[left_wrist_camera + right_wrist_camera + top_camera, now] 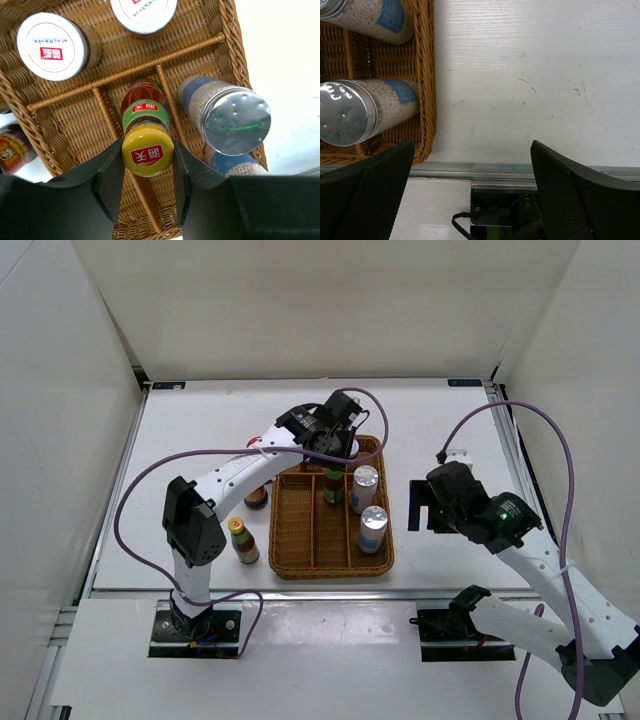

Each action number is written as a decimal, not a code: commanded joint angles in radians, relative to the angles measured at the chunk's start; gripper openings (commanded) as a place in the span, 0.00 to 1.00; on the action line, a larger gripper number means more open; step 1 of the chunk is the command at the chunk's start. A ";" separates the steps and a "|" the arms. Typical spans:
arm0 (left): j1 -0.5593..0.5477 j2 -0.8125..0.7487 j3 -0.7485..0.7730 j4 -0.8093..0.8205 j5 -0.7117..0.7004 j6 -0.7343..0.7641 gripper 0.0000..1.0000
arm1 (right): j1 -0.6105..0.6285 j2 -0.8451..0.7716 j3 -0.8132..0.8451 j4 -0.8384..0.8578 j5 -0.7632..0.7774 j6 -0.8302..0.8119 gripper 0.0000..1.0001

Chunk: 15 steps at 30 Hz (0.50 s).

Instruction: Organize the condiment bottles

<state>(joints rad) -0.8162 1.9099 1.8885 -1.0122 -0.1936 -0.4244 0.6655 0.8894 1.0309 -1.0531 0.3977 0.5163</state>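
Observation:
My left gripper [335, 445] reaches over the far end of the wicker tray [290, 565]. In the left wrist view its jaws [148, 144] are shut on the yellow cap of a slim red-green bottle [145, 107] standing in a middle compartment, also seen from above [333, 487]. Two silver-topped cylinders [365, 488] [373, 528] stand in the right compartment. Two white-lidded jars [51, 46] [144, 12] sit in the far compartment. A second yellow-capped bottle [243, 540] and a red-lidded jar [256, 495] stand on the table left of the tray. My right gripper [425, 508] is open and empty.
The right wrist view shows the tray's right wall [426, 75], bare white table beside it and the table's metal front edge [520, 170]. White walls enclose the table on three sides.

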 commanded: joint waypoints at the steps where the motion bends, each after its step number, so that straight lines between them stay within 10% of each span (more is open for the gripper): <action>1: -0.006 -0.046 -0.029 0.063 -0.007 -0.028 0.24 | 0.008 -0.010 -0.006 0.010 0.015 0.007 1.00; 11: -0.006 -0.110 -0.069 0.063 -0.041 -0.037 0.97 | 0.008 -0.001 -0.006 0.010 0.015 0.007 1.00; 15: -0.006 -0.199 -0.080 0.052 -0.116 -0.001 1.00 | 0.008 0.008 -0.006 0.010 0.015 0.007 1.00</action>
<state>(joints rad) -0.8177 1.8683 1.8122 -0.9638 -0.2298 -0.4450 0.6682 0.8921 1.0309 -1.0527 0.3977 0.5163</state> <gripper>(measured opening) 0.990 0.998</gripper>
